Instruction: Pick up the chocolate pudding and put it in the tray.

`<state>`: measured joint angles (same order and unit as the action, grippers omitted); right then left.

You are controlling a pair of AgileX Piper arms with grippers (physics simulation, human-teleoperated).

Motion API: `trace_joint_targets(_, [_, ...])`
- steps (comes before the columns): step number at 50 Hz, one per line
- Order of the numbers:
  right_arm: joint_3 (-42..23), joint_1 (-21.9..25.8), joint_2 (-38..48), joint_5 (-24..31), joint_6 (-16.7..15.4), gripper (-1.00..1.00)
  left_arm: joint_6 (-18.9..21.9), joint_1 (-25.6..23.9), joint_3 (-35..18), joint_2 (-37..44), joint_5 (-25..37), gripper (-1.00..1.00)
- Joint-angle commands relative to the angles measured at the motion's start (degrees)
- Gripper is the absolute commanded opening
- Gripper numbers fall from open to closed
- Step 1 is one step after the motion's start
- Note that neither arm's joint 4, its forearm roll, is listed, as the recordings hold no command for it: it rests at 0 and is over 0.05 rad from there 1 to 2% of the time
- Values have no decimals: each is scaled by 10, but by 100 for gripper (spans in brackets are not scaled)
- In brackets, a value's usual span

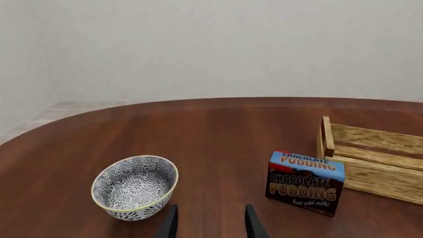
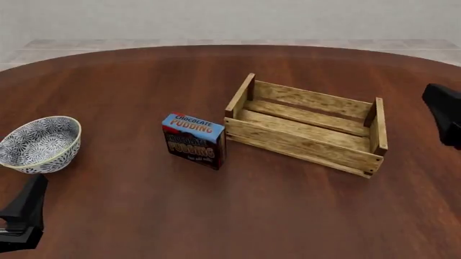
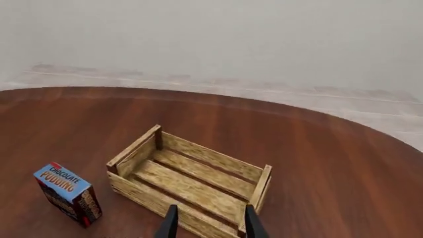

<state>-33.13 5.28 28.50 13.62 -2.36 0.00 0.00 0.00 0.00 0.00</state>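
Observation:
The chocolate pudding (image 2: 193, 140), a small carton with a blue top and dark brown front, stands upright on the table just left of the tray (image 2: 303, 144), close to its near-left corner. The tray is a light wooden slatted crate with nothing in it. My left gripper (image 1: 211, 225) is open and hangs low at the near left, well short of the pudding (image 1: 305, 182). My right gripper (image 3: 210, 224) is open too, held above the table at the far right, looking down on the tray (image 3: 152, 198) and the pudding (image 3: 66, 192). Neither gripper holds anything.
A blue-and-white patterned bowl (image 2: 40, 144) sits at the left of the table, just ahead of the left arm (image 2: 25, 216). The right arm (image 2: 445, 113) shows at the right edge. The round wooden table's far rim (image 2: 230, 47) curves behind the tray.

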Motion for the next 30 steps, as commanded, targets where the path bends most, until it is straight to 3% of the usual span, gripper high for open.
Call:
trace_joint_targets(1, [-124, 67, 102, 39, -71, 100, 0, 0, 0, 0, 0, 100])
trace_joint_targets(3, [-151, 123, 127, 53, -70, 100, 0, 0, 0, 0, 0, 100])
trace_joint_targets(4, [-162, 97, 130, 57, -66, 100, 0, 0, 0, 0, 0, 100])
trace_joint_targets(5, [-173, 109, 140, 63, -60, 100, 0, 0, 0, 0, 0, 100])
trace_joint_targets(6, [-180, 123, 139, 56, -104, 100, 0, 0, 0, 0, 0, 100])
trace_joint_targets(7, [-191, 102, 141, 60, -96, 100, 0, 0, 0, 0, 0, 100])
trace_joint_targets(8, [-204, 126, 168, 71, -93, 100, 0, 0, 0, 0, 0, 100])
trace_joint_targets(11, [-231, 132, 192, 83, -80, 100, 0, 0, 0, 0, 0, 100])
trace_joint_targets(14, [-259, 152, 219, 90, -105, 100, 0, 0, 0, 0, 0, 100])
trace_joint_targets(23, [-323, 186, 292, 103, -122, 100, 0, 0, 0, 0, 0, 100])
trace_joint_targets(25, [-339, 191, 313, 105, -112, 100, 0, 0, 0, 0, 0, 100])
trace_joint_targets(30, [-361, 210, 349, 99, -131, 100, 0, 0, 0, 0, 0, 100])
